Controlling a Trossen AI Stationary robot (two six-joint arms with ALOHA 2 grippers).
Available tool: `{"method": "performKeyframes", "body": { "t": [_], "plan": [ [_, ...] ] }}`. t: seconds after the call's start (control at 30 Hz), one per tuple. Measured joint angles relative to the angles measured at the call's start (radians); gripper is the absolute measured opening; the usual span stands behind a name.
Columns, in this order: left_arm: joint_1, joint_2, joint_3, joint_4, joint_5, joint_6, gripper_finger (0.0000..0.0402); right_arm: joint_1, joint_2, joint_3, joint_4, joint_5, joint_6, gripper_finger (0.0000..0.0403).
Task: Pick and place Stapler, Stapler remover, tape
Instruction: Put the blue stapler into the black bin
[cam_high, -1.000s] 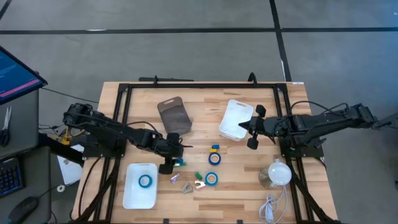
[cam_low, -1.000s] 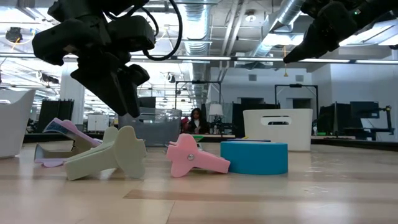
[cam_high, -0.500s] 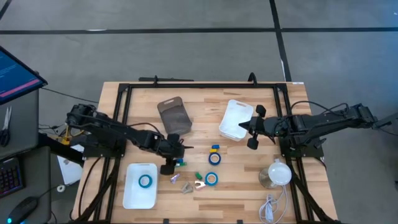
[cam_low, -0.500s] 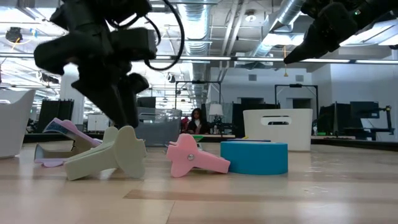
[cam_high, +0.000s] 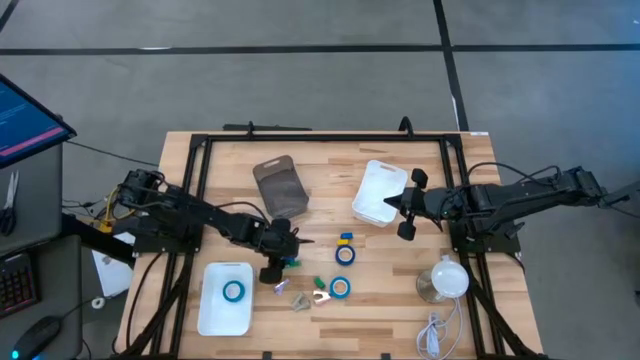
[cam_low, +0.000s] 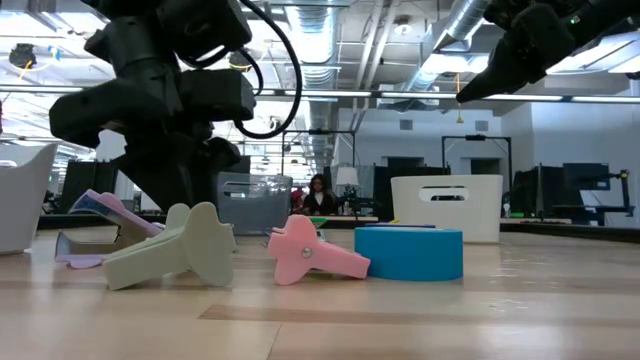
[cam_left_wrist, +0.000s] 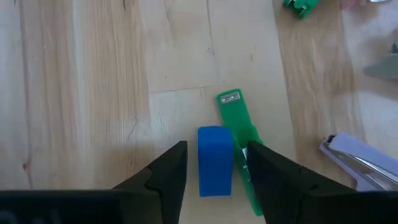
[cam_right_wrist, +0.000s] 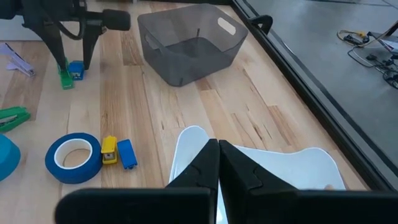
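My left gripper (cam_left_wrist: 216, 171) is open and low over the table. Its fingers stand on either side of a small blue stapler (cam_left_wrist: 214, 160) and a green stapler (cam_left_wrist: 238, 140) that lie side by side; whether they touch, I cannot tell. The high view shows it (cam_high: 280, 262) left of centre. Two blue tape rolls (cam_high: 344, 254) (cam_high: 340, 287) lie flat on the wood, and a third (cam_high: 233, 291) sits in a white tray (cam_high: 212, 310). A pale green staple remover (cam_low: 180, 245) and a pink one (cam_low: 310, 250) lie near the front. My right gripper (cam_right_wrist: 217, 146) is shut, raised above the white bin (cam_high: 378, 190).
A grey bin (cam_high: 279, 185) stands behind the left gripper. A lilac stapler (cam_high: 281, 287) and small yellow and blue staplers (cam_right_wrist: 117, 151) lie among the tape rolls. A lamp and cable (cam_high: 443, 280) occupy the near right corner. Black frame rails (cam_high: 200, 150) border the table.
My left gripper has come down toward the table, over the blue and green staplers. My right arm has kept still.
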Motion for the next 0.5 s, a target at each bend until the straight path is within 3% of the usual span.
{"method": "performKeyframes", "body": {
  "t": [0.3, 0.5],
  "plan": [
    [0.000, 0.001, 0.000, 0.002, -0.004, 0.000, 0.0044, 0.000, 0.000, 0.000, 0.000, 0.000, 0.000, 0.0000],
    [0.000, -0.010, -0.002, -0.004, -0.004, 0.000, 0.0055, 0.000, 0.000, 0.000, 0.000, 0.000, 0.000, 0.0000]
  ]
}}
